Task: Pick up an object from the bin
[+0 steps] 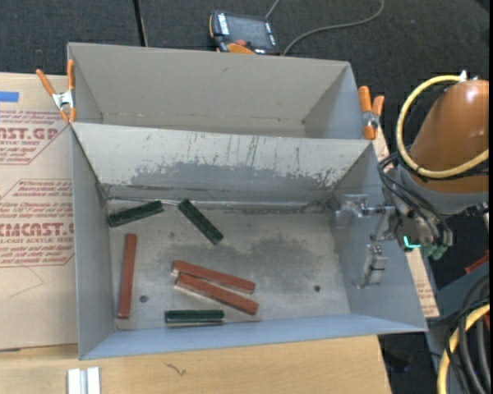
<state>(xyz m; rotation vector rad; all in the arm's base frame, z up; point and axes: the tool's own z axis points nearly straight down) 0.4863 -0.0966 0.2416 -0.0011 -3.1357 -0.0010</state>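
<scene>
The gripper [368, 271] hangs over the right wall of the bin [230, 97], because the arm comes in from that side. I cannot tell how far open it is, and I see nothing in it. No stick is under it yet.

Two red sticks [218, 294] lie side by side on the floor near the front. They are the closest ones. A green stick [194, 317] lies just in front of them. Another red stick [127, 275] and two more green sticks [200, 222] lie further left. All lie flat, so I think a grab from above would work.

Orange domed cover [462, 130] (yellow cable [402, 128] looped round), metal claw [368, 276].
</scene>
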